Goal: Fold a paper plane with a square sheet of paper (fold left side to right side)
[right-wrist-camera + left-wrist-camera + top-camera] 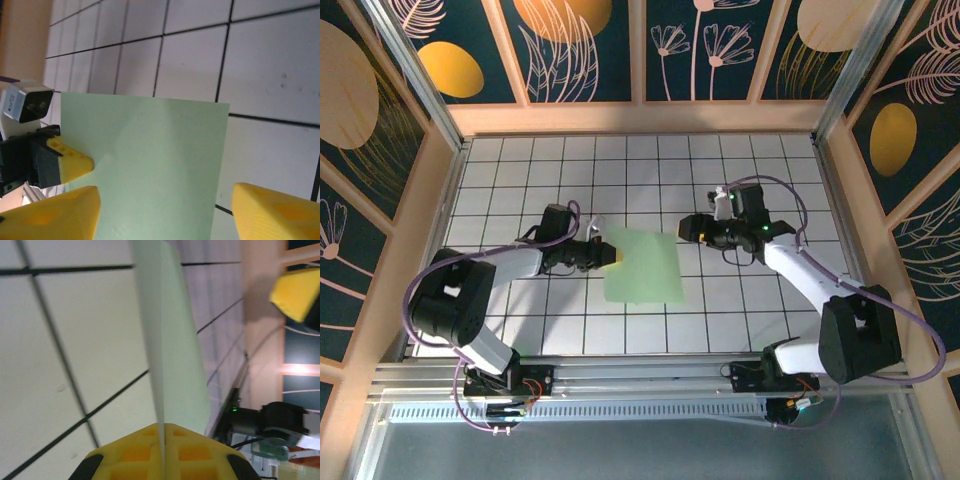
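From above, the square sheet of paper [645, 270] lies near the middle of the white tiled surface [520, 180]. My left pincer [609, 252] is at its left edge and my right pincer [688, 228] is just off its far right corner. Bare tiles lie all round the sheet, out to the wooden rim [640, 118] at the back and sides. Beyond the rim stand dark panels [580, 45] painted with pale flowers and orange discs. My two arms reach in from the near edge, each trailing a purple cable [420, 290]. In the left wrist view, my left pincer is clamped tight, its yellow pads [135, 452] pressed together on the edge of the sheet. The sheet stands up from between them and is seen almost edge-on, blocking part of the tiles beyond. One yellow finger of my right pincer shows blurred at the upper right, and part of my right arm, with a small green light [233, 409] on it, shows lower down. In the right wrist view, my right pincer is spread wide and grips nothing. Its yellow fingers [55, 215] sit on either side of the frame, with the sheet held up off the tiles beyond them. My left pincer's yellow tip touches the sheet's far side, and open tiles run off past the sheet's straight edges.
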You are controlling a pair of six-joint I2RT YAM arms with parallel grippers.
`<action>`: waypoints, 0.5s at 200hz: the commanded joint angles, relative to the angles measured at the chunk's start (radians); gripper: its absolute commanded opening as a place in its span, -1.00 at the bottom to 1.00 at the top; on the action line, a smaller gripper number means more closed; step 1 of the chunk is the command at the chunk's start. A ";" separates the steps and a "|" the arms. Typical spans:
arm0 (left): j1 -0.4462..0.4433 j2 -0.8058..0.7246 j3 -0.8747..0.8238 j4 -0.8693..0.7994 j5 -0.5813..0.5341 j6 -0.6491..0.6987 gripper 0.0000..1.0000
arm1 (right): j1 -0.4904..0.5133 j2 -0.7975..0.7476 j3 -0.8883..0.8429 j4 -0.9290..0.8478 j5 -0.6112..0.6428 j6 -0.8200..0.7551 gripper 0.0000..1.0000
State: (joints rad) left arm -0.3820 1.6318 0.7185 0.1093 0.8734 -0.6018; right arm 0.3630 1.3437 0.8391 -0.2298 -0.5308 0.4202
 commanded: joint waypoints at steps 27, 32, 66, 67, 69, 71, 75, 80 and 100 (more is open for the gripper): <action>-0.004 0.060 0.061 -0.181 -0.093 0.094 -1.00 | 0.117 0.142 -0.010 0.086 0.066 0.115 -0.22; -0.004 0.062 0.061 -0.181 -0.090 0.093 -1.00 | 0.122 0.161 -0.009 0.092 0.059 0.120 -0.29; -0.005 0.075 0.065 -0.186 -0.090 0.094 -1.00 | 0.155 0.278 0.038 0.101 0.049 0.119 -0.75; -0.005 0.075 0.066 -0.186 -0.089 0.094 -1.00 | 0.157 0.281 0.038 0.100 0.049 0.118 -0.76; -0.005 0.075 0.067 -0.186 -0.090 0.094 -1.00 | 0.158 0.286 0.040 0.100 0.049 0.117 -0.77; -0.005 0.075 0.067 -0.186 -0.090 0.094 -1.00 | 0.160 0.292 0.043 0.098 0.050 0.117 -0.78; -0.006 0.075 0.067 -0.186 -0.090 0.094 -1.00 | 0.163 0.306 0.049 0.096 0.053 0.113 -0.81; -0.005 0.073 0.069 -0.186 -0.090 0.094 -1.00 | 0.165 0.316 0.051 0.095 0.056 0.112 -0.83; -0.005 0.067 0.074 -0.183 -0.084 0.086 -0.81 | 0.174 0.357 0.052 0.084 0.078 0.108 -0.89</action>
State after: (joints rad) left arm -0.3820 1.6955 0.7658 -0.0418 0.7841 -0.5259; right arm 0.5220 1.6653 0.8623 -0.1539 -0.4862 0.5320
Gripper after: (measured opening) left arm 0.050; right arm 0.063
